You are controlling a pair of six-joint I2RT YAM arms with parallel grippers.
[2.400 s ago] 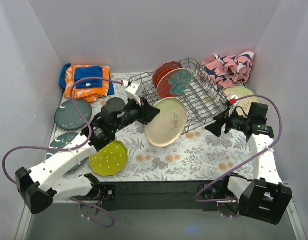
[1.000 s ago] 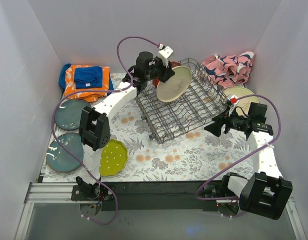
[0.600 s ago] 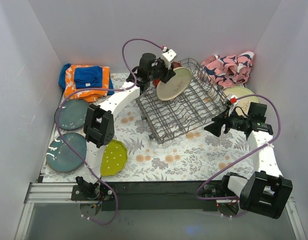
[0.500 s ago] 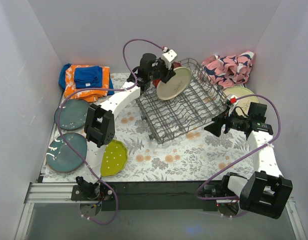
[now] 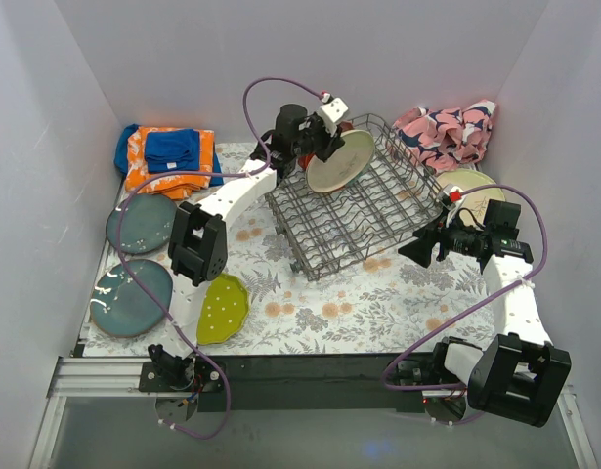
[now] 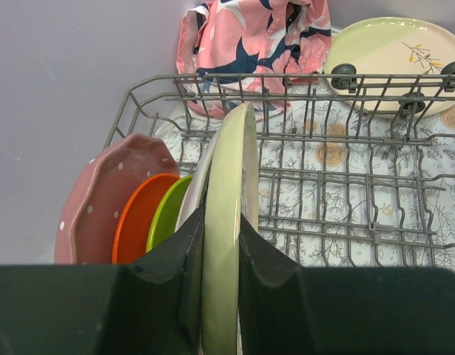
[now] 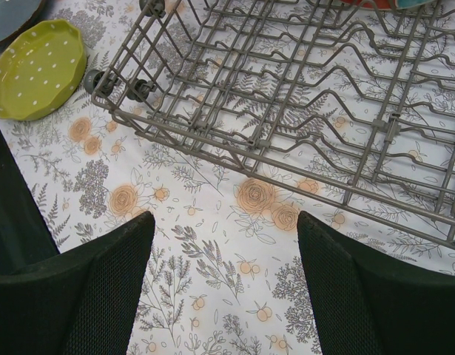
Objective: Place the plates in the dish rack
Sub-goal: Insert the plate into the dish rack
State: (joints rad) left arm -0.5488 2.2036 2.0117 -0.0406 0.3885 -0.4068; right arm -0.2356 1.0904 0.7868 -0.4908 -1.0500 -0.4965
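Left gripper [image 6: 221,225], arm [image 5: 232,191] stretched over dish rack [image 5: 378,217], clamps cream plate [image 6: 228,170]; right gripper [image 7: 223,233] apart.

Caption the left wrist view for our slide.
Left gripper holds a cream plate edgewise at the dish rack, alongside pink plate, orange plate, lime plate.

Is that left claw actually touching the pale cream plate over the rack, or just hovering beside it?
Touching. The left wrist view shows the left gripper's fingers pressed against both faces of the cream plate, with no gap.
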